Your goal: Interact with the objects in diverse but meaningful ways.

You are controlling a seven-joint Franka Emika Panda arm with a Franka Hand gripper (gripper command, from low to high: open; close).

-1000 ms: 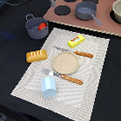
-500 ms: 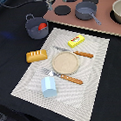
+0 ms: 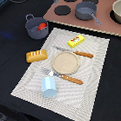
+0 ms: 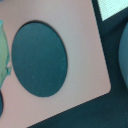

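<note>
Toy kitchen bits sat spread over a pale woven placemat (image 3: 92,75) on the dark table (image 3: 11,58). Going from the exterior view's left: a grey handled pot (image 3: 35,26) held the red tomato (image 3: 42,26), just off the mat's corner. Next came the golden-brown bread loaf (image 3: 36,56), then the light-blue cup (image 3: 48,87) nearer the camera. A tan round plate (image 3: 64,62) lay mid-mat between an orange-handled knife (image 3: 76,53) and fork (image 3: 64,77). The yellow rectangular packet (image 3: 76,41) lay just beyond. A second grey pot (image 3: 86,10) stood on the pink stove board (image 3: 103,26). The arm's fingers were part open.
</note>
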